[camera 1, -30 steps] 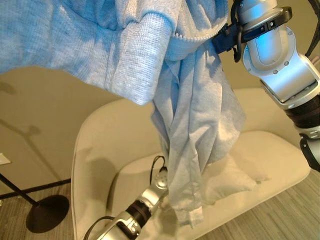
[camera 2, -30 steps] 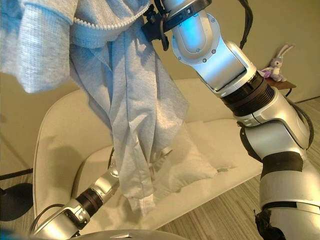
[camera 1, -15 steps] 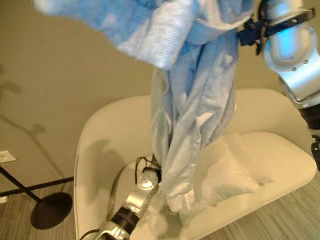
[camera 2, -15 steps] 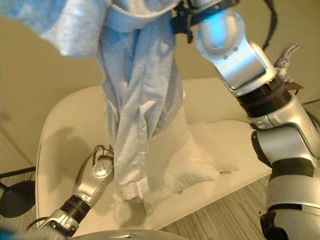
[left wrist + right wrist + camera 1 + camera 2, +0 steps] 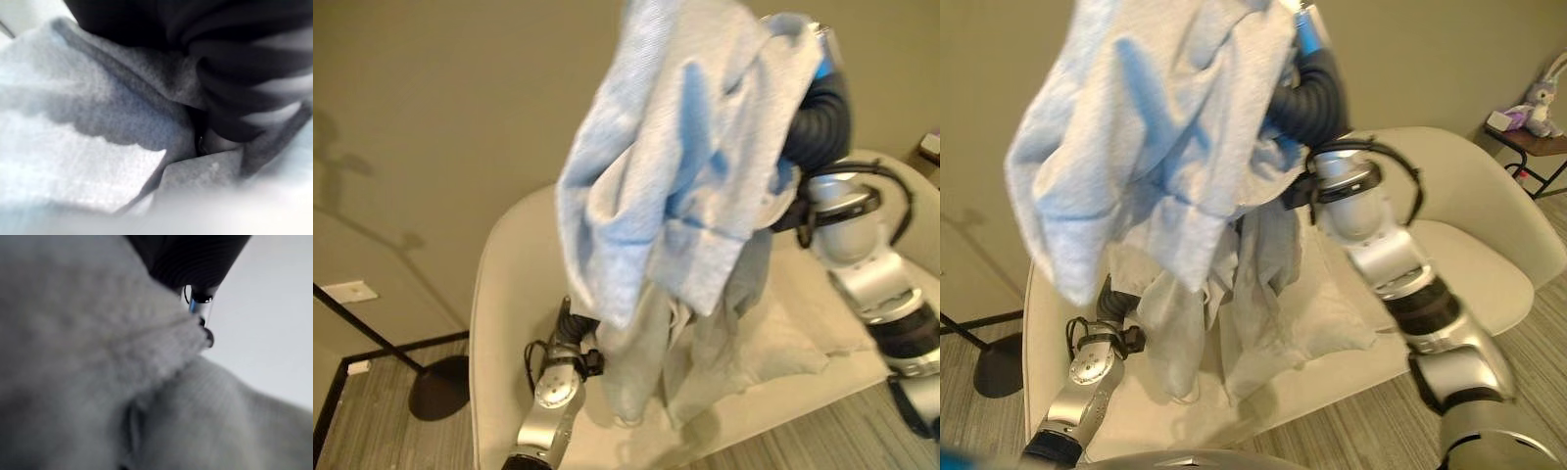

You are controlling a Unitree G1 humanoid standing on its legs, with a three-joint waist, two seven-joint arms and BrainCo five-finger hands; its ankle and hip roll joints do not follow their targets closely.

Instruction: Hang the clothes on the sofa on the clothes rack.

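fingers: i can't tell on either hand, both buried in cloth. my right hand (image 5: pixel 1317 83) holds the pale blue garment (image 5: pixel 675 186) up in the frame's upper centre (bunched), its tail hanging over the cream sofa (image 5: pixel 499 294), where my left hand (image 5: pixel 570 328) reaches underneath.

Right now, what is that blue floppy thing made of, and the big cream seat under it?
The blue garment looks like soft knitted cloth, maybe cotton: matte, with a ribbed weave and loose folds as it hangs. The cream sofa looks like smooth matte upholstery, fabric or faux leather; I can't tell which. Its cushion wrinkles softly, so it seems padded.
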